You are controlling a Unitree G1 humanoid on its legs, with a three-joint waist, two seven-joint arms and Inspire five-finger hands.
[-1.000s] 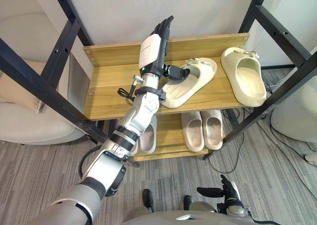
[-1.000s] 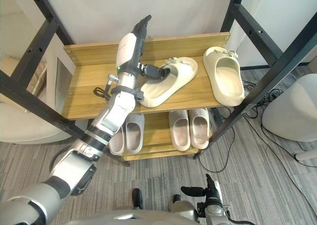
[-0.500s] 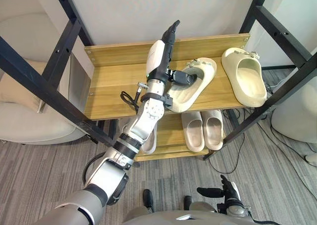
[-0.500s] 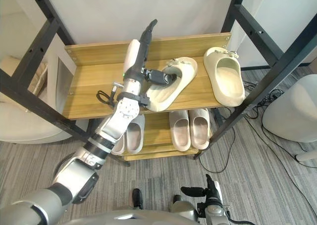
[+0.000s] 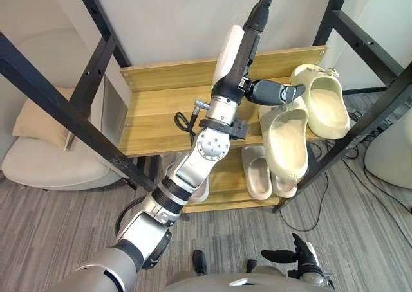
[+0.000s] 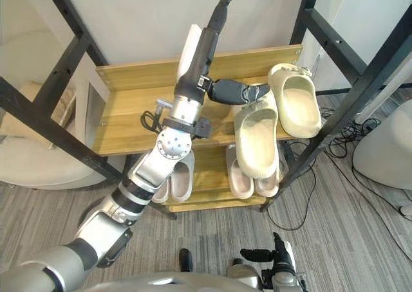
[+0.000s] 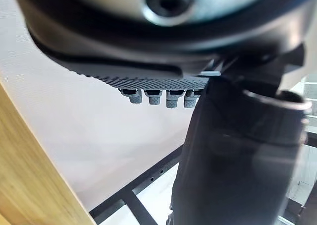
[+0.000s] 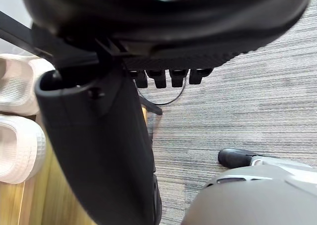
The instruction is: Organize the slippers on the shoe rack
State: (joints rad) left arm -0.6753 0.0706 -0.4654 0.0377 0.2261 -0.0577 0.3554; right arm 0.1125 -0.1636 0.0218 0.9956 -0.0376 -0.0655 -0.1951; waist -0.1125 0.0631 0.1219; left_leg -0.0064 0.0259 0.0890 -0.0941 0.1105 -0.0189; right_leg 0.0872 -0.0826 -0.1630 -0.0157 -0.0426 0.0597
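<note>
The left hand (image 5: 237, 55) held the slipper (image 5: 286, 134) hooked on its thumb, fingers straight; the slipper hung lengthwise below that thumb, heel toward the robot. The other slipper (image 5: 325, 105) lay just past the thumb's tip; the right hand (image 5: 301, 261) hung relaxed, far off.

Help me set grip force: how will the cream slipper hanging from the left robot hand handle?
Probably light: the cream slipper hangs from just the thumb of the left robot hand. It looks like thick moulded foam and holds its shape while dangling, so it is likely stiff rather than floppy. Hooked at one end, it may swing or slip off.
</note>
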